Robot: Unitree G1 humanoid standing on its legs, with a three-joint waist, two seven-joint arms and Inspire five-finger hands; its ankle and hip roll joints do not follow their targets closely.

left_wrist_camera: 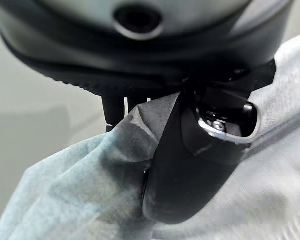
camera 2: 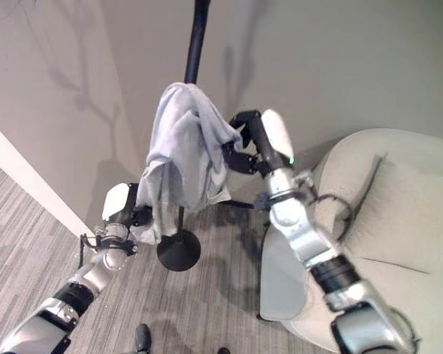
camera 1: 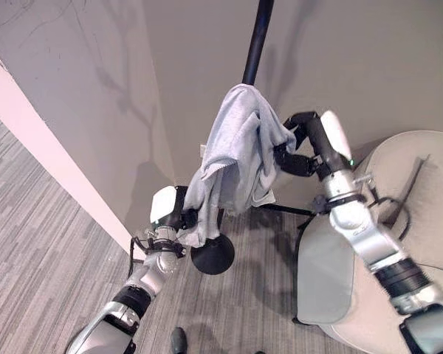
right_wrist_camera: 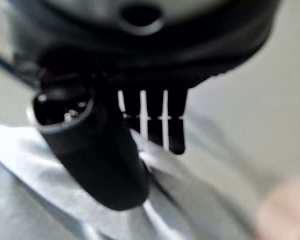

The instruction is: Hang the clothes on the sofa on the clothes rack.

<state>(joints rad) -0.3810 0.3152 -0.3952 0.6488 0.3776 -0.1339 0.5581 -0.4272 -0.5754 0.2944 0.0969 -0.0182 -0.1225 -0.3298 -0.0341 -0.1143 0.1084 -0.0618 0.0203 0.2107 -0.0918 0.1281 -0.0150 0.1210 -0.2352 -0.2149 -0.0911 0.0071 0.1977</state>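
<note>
On the black clothes rack point(camera 1: 255, 40) our light blue shirt point(camera 1: 240, 144) hangs in a bunch. Our left robot hand point(camera 1: 179, 214) pinches its low corner, and our right robot hand point(camera 1: 294, 151) pinches its side. If we pull, the shirt could slide off, or the rack could tip. The wall point(camera 1: 96, 96) sits close behind, the sofa point(camera 1: 413, 199) close beside, with open floor point(camera 1: 37, 243) left.
</note>
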